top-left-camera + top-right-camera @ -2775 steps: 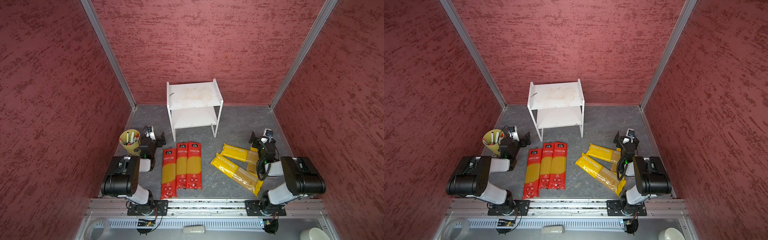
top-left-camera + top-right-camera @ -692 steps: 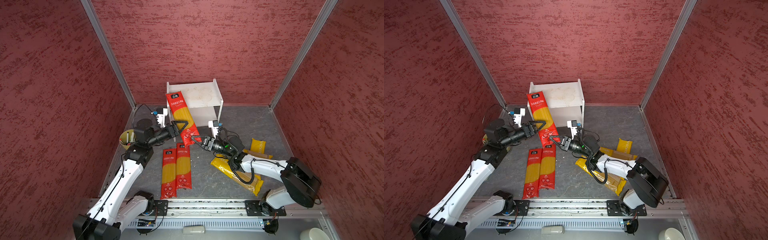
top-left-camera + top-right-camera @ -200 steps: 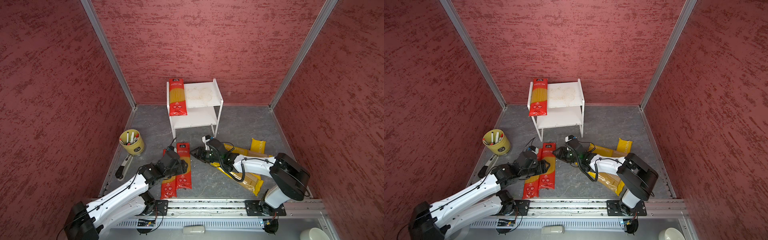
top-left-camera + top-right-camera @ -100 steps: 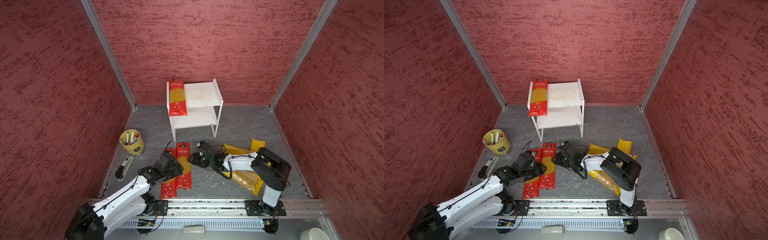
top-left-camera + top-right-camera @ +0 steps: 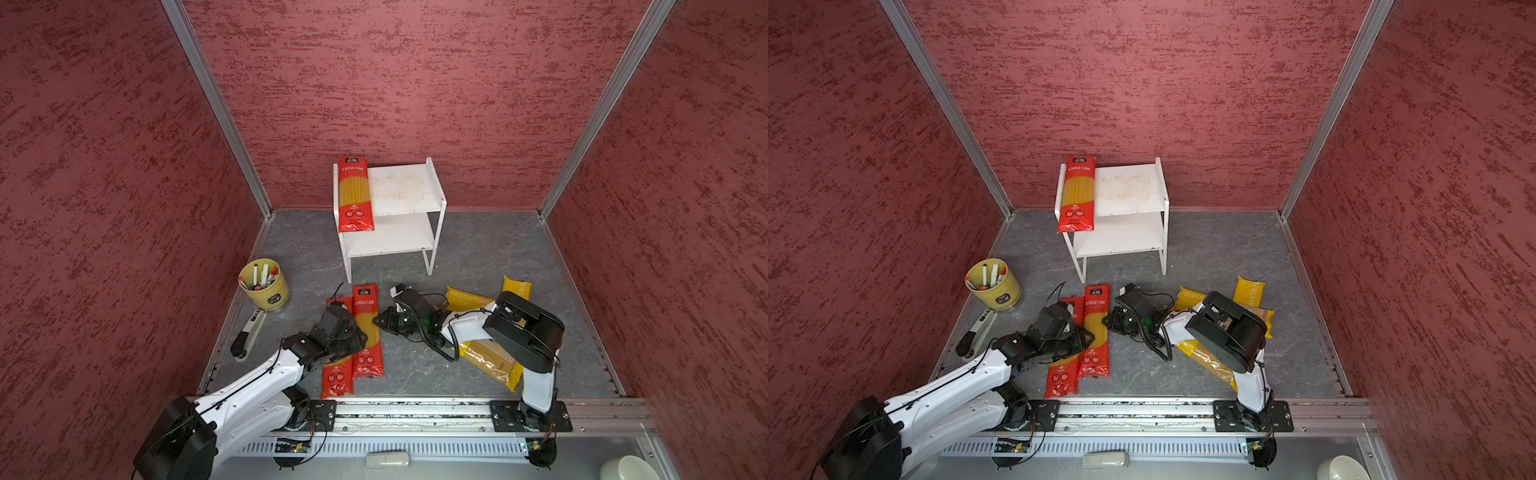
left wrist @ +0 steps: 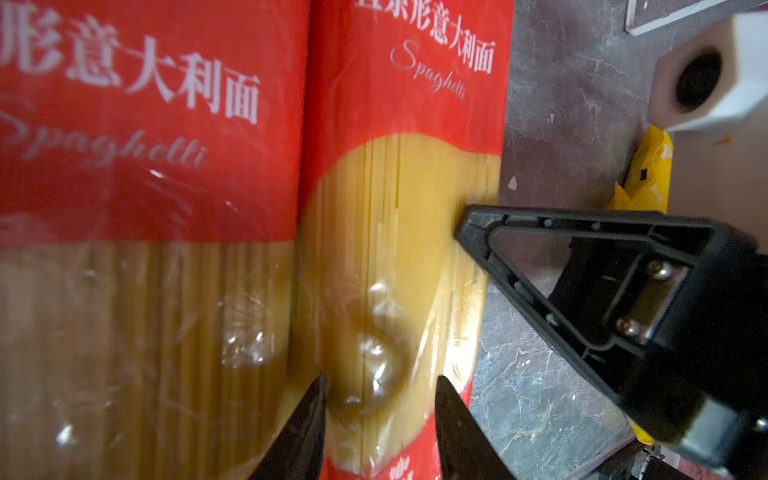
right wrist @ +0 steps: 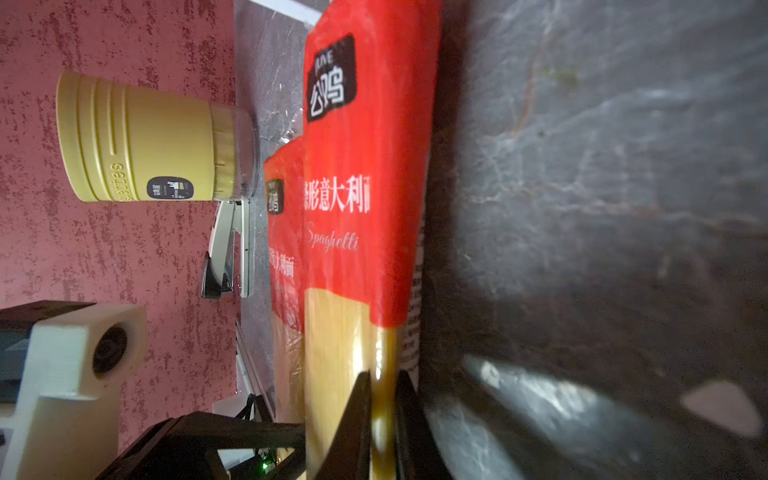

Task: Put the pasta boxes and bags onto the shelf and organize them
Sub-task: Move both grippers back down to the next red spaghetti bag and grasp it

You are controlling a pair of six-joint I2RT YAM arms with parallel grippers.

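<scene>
Reaching low and slanting down from either side, I hold the right-hand red spaghetti pack (image 5: 365,305) on the grey marbled floor (image 5: 478,257), in front of the white shelf (image 5: 399,243). Left claw (image 6: 380,386) squeezes its glossy clear middle; right claw (image 7: 382,384) is clamped tight on its thin edge.

Three red packs (image 5: 354,195) (image 5: 366,332) (image 5: 337,376), three yellow packs (image 5: 467,298) (image 5: 516,289) (image 5: 490,359), one shelf (image 5: 409,241), one cup (image 5: 268,291).

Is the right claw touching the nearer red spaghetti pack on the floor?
Touching. In the right wrist view the right gripper pinches the edge of the long red spaghetti pack between its fingertips.
</scene>
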